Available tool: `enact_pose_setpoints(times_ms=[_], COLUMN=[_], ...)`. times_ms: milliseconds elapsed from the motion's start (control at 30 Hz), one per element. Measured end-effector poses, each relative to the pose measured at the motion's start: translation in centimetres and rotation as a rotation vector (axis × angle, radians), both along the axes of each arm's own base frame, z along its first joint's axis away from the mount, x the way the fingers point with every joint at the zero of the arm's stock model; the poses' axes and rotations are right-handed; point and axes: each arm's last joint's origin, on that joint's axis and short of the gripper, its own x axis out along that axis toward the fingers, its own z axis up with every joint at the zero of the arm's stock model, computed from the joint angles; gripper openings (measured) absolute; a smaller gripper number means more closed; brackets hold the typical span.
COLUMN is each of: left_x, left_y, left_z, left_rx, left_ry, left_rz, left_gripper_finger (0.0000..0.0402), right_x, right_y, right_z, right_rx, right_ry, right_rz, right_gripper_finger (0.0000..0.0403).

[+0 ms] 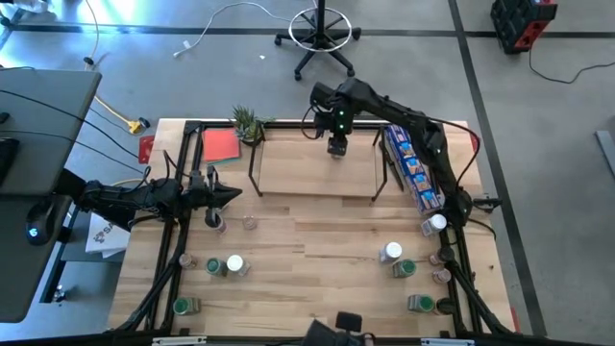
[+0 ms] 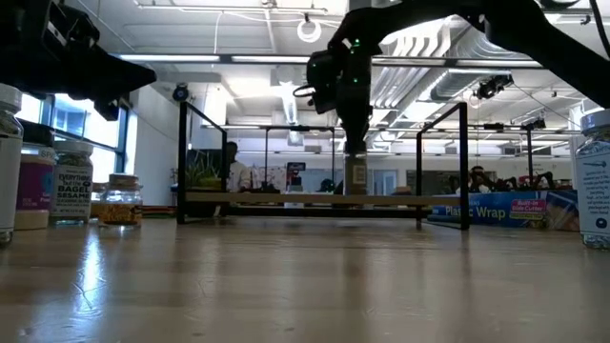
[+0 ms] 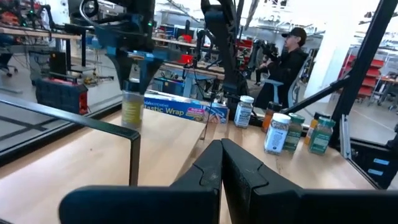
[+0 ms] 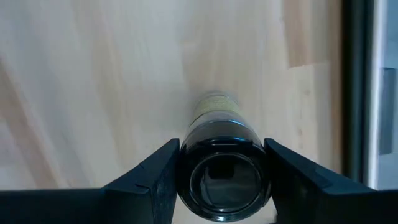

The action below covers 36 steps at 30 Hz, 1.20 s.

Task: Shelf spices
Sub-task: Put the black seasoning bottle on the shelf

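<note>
From above, our right gripper (image 1: 336,146) hangs over the shelf (image 1: 317,168) at upper centre; the left gripper (image 1: 228,195), pinched shut and empty, waits at left. At table level, the jar (image 2: 356,174) stands upright at the shelf. The right wrist shows fingers (image 4: 155,180) clamping its black lid; releasing it off-square could tip it over.

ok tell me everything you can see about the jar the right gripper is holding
The spice jar is a small clear cylinder with a black round lid and yellowish-tan contents. It stands upright, clamped between the right gripper's two dark fingers, which press the sides of the lid. It is over the light-wood shelf, near the shelf's back edge; the low view shows its base at the shelf board, though contact cannot be confirmed. Nothing else touches it.
</note>
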Motion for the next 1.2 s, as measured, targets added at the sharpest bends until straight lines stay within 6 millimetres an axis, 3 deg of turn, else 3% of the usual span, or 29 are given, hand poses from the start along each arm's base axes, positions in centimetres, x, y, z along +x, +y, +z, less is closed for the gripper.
enact_pose_setpoints(times_ms=[300,667,1067,1200], left_x=[0.0,0.0,0.0,0.0], left_y=[0.0,0.0,0.0,0.0], left_z=[0.0,0.0,0.0,-0.1], left_rx=[-0.011,-0.025,-0.025,-0.025], left_ry=[-0.001,-0.003,-0.003,0.002], left_rz=[-0.002,-0.002,-0.001,-0.001], left_gripper_finger=[0.0001,0.0001,0.0001,0.0001], right_x=[-0.8,-1.0,-1.1,-1.5], right_y=[-1.2,-1.3,-1.0,-0.9], right_z=[0.1,0.1,3.3,2.9], right_rx=[-0.031,-0.018,-0.012,0.016], right_ry=[0.014,0.026,-0.067,-0.036], right_rz=[-0.02,-0.03,-0.061,-0.07], right_gripper_finger=[0.0207,0.0218,0.022,0.022])
